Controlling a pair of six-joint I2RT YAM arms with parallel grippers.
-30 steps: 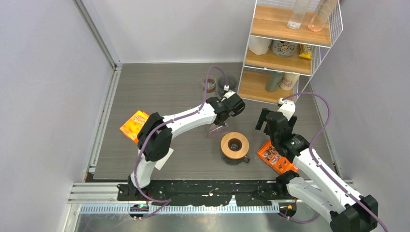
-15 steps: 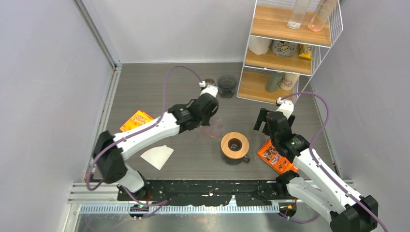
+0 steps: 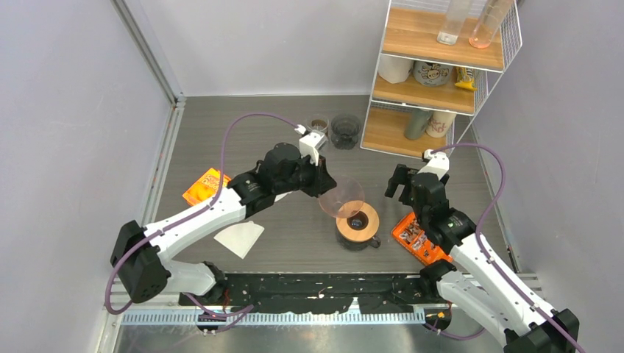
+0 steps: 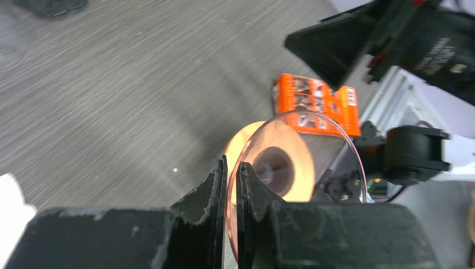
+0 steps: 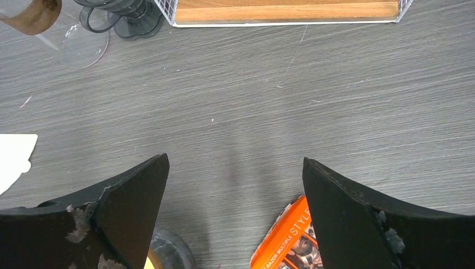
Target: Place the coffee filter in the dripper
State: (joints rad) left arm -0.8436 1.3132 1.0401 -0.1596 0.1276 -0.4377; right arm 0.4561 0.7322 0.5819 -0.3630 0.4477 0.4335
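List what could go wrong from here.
1. The left gripper pinches the clear dripper only by its thin rim, tilted over the carafe; it may slip or seat crooked.
2. The paper filter lies flat on the table, so pinching it up may be hard.
3. The open right gripper hovers close by the carafe, so the two grippers may collide.

The dripper (image 3: 343, 197), gripped in the left tool (image 3: 326, 190), hangs tilted just above the carafe (image 3: 357, 223) on the surface (image 3: 243, 140); the coffee filter (image 3: 239, 237) lies flat at near left, a box (image 3: 417, 240) just right of the carafe, the shelf rack (image 3: 435, 68) far right.
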